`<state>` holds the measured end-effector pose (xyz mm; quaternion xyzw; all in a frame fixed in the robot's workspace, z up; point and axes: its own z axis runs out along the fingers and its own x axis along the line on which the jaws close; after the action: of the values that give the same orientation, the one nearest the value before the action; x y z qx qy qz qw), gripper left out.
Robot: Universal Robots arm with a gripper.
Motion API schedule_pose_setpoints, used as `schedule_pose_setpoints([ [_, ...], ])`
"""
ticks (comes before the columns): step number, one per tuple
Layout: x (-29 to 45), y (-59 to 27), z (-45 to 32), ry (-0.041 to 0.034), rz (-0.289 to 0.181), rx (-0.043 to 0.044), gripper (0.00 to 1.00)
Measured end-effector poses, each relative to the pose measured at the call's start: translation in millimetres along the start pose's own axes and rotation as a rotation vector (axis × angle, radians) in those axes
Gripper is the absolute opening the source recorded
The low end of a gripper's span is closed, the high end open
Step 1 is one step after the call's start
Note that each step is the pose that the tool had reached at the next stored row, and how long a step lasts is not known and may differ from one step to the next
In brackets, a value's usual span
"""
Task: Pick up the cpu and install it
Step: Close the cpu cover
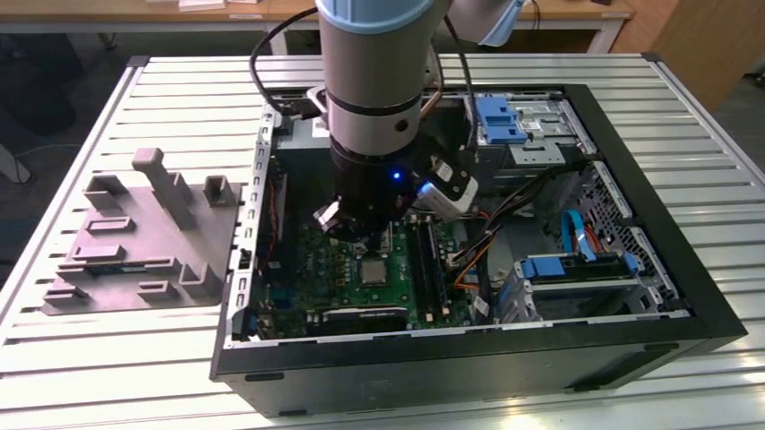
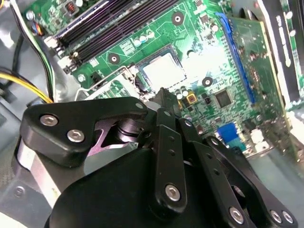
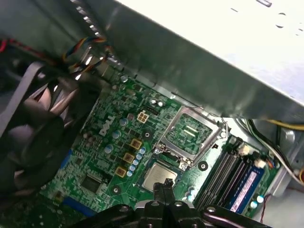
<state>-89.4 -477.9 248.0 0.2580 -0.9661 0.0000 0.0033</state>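
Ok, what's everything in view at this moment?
table: one, silvery slats, under everything
computer case: one, black, side open, on the table
fixture: one, grey, on the table at the exterior view's left
motherboard: one, green, inside the case
cpu: one, silvery-grey, lying flat on the motherboard
socket frame: one, shiny metal, open, next to the cpu
fan: one, black, at the motherboard's edge
drive brackets: two, blue, in the case at the exterior view's right
arm: one, grey and blue, reaching into the case
gripper: one, black, shut, empty, just above the cpu
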Motion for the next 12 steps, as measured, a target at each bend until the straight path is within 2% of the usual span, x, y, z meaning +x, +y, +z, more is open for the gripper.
schedule_pose_setpoints([
  [12, -0.2, -0.1, 4.3, 0.0006, -0.209, 0.0015, 0.11],
])
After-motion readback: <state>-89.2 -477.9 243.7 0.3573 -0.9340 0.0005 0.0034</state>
